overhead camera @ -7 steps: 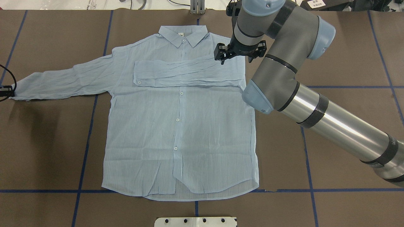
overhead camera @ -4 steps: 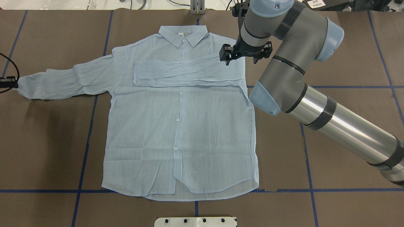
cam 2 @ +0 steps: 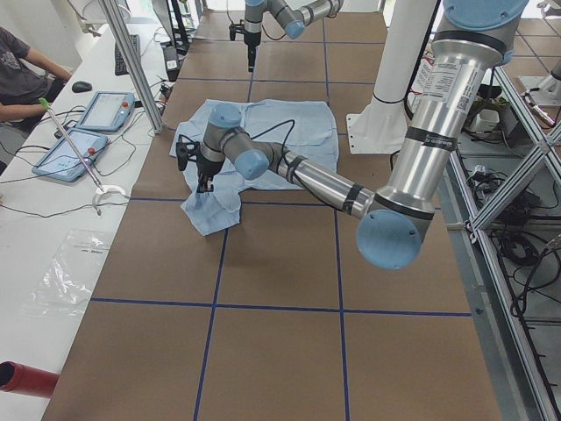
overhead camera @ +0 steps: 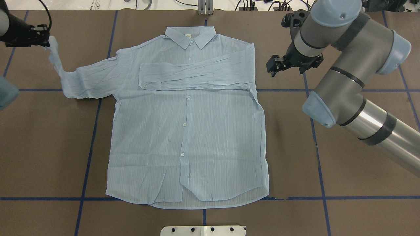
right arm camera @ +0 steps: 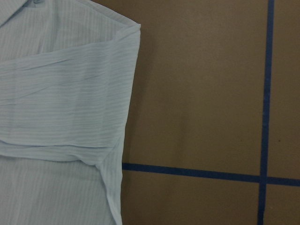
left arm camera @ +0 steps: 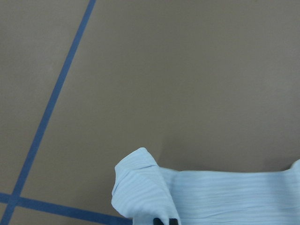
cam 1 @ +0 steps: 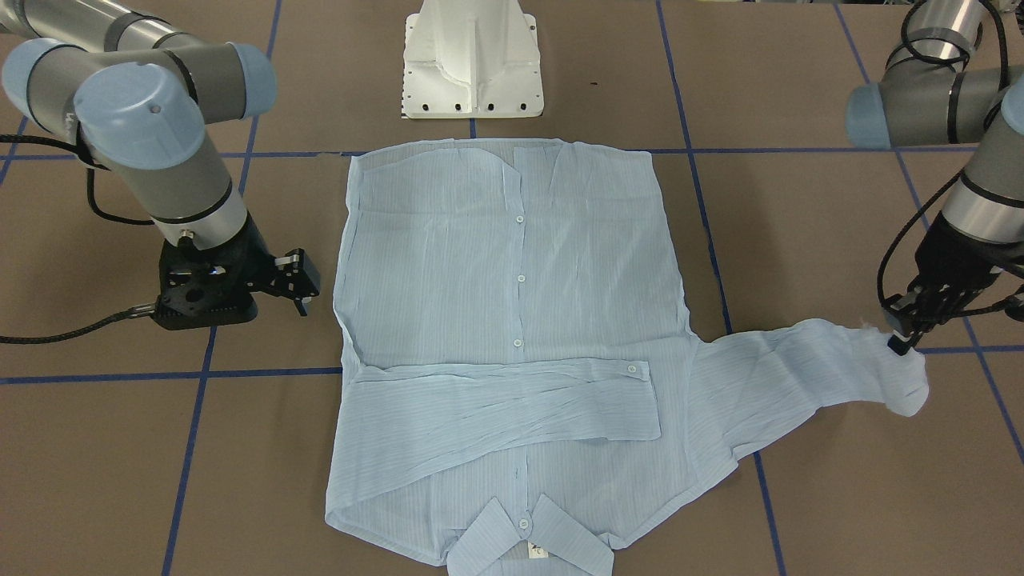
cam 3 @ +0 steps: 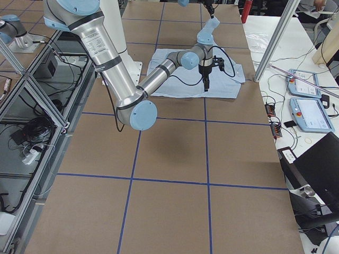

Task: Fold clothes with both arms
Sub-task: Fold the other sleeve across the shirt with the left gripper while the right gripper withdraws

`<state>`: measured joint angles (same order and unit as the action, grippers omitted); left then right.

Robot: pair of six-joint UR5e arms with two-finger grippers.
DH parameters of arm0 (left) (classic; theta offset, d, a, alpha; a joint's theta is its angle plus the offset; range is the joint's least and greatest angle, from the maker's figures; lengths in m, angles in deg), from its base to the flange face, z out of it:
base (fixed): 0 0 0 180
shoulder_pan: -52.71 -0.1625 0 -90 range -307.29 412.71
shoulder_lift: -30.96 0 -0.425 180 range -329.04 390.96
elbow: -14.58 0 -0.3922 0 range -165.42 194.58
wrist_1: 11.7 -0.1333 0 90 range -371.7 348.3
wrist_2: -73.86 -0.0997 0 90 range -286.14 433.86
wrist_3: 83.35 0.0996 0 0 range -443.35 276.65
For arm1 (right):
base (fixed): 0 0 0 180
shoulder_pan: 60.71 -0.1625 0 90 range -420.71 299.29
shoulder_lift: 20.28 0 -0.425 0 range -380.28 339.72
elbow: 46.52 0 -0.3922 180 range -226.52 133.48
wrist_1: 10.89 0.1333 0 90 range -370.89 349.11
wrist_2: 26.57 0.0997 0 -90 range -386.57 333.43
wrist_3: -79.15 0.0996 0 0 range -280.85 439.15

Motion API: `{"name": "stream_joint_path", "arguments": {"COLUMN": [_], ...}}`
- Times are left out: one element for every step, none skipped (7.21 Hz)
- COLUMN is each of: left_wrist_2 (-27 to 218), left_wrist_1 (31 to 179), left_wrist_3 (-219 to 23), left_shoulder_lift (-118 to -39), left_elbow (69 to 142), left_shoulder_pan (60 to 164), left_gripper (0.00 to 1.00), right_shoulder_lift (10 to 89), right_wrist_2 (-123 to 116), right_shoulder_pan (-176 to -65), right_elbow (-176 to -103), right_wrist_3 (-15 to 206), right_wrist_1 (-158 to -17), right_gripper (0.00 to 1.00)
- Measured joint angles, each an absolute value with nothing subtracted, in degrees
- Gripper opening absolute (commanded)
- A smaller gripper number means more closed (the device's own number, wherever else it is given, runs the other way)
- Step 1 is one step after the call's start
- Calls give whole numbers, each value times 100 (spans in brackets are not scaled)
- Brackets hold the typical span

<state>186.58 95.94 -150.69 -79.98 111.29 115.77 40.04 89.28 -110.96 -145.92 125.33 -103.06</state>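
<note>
A brown tabletop (overhead camera: 344, 170) crossed by blue tape lines (overhead camera: 321, 198) into large squares carries the light-blue shirt (overhead camera: 187, 131). The shirt lies flat and front up in the middle. Its hem is just short of the white pedestal (cam 1: 472, 64) and its collar is on the far side from the robot. One sleeve is folded across the chest, with its cuff button showing.

The other sleeve stretches out to the robot's left. There the left gripper (cam 1: 904, 338) has its jaws closed on the cuff and holds the cuff end clear of the tabletop, while the rest of the sleeve trails down to the shoulder.

The right gripper (overhead camera: 290, 64) hangs over bare tabletop just beside the shirt's folded shoulder. Its jaws are spread apart and hold nothing.

Beyond the tabletop's far edge runs a white side bench (cam 2: 53, 254). On it lie two teach pendants (cam 2: 74, 149), loose cables and a clear plastic bag. A person (cam 2: 22, 61) sits at that bench, with one arm resting on it. Aluminium posts (cam 2: 131, 61) stand between the bench and the tabletop. Behind the robot, cables and power strips lie on the floor inside an aluminium frame.
</note>
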Motion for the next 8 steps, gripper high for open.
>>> {"name": "stream_joint_path", "arguments": {"left_wrist_2": [18660,18654,18651,18655,18652,18624,18549,18283], "left_wrist_1": [9182,8990,8924,8922,8968,9101,9353,9607], "left_wrist_3": [-15710,-16445,-17231,-17994,-18571,-18921,-19150,-19311], "left_shoulder_lift": [-8602,-9194,-9841,-10464,-10853,-10933,-10845,-10759], "left_elbow": [11114,10962,10644,10267,9990,9860,9786,9662], "left_shoulder_pan": [11344,11084,10876,10748,10620,10439,10246,9958], "left_gripper": [0,0,0,0,0,0,0,0], "right_shoulder_lift": [4332,4628,4828,4933,4973,4985,4988,4988], "right_wrist_2": [9063,9181,9264,9300,9308,9306,9301,9298], "right_shoulder_pan": [-11275,-11454,-11573,-11634,-11656,-11658,-11660,-11660], "right_elbow": [-14720,-14826,-14871,-14878,-14872,-14864,-14857,-14852], "right_wrist_3": [12207,11852,11588,11456,11403,11386,11381,11379], "right_wrist_1": [-10301,-10292,-10276,-10258,-10246,-10239,-10234,-10229], "right_gripper": [100,100,100,100,100,100,100,100]}}
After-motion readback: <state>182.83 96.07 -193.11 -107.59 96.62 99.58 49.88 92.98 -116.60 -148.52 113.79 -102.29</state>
